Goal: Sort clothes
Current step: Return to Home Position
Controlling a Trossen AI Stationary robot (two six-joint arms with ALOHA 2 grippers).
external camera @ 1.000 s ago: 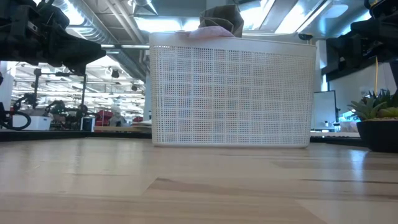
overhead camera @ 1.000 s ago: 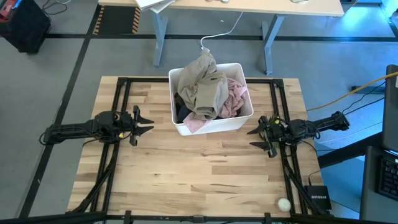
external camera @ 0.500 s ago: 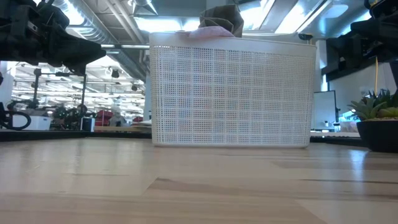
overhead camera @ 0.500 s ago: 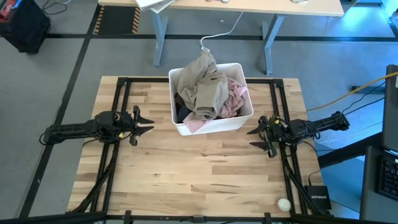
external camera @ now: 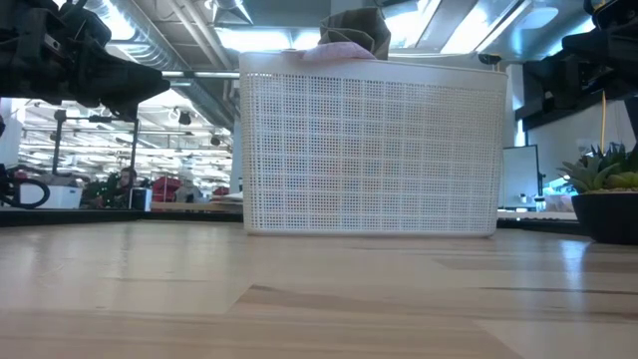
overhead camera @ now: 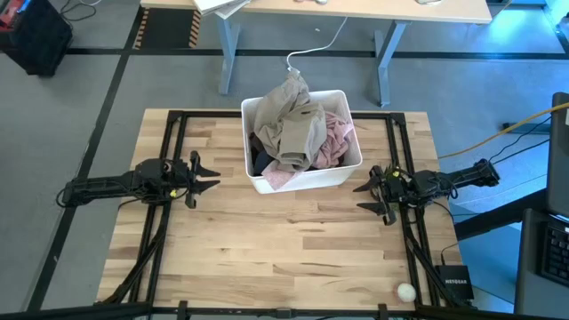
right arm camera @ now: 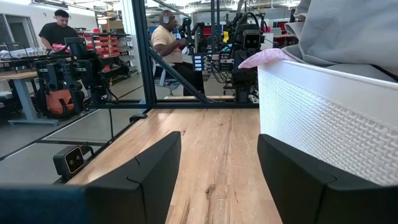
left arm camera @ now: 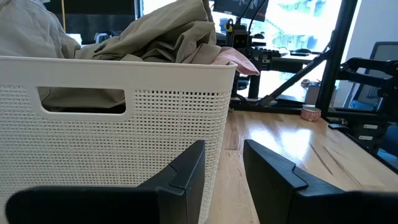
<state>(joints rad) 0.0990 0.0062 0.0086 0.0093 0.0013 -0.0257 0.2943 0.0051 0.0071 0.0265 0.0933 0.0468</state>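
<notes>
soft fabric clothes (overhead camera: 298, 132), khaki-beige, pale pink and dark, are sitting heaped in the white perforated plastic bin (overhead camera: 307, 180). the left gripper (overhead camera: 206, 174) and right gripper (overhead camera: 363, 196) are hovering either side of it, fingers parted, holding nothing.

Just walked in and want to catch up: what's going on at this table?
Nothing is being handled yet. A white bin on the table is heaped with clothes: beige on top, pink and dark pieces beneath. The left claw and right claw hover open and empty either side of the bin.

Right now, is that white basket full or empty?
Full. The white basket is heaped with clothes; beige and pink fabric rises above its rim.
</notes>
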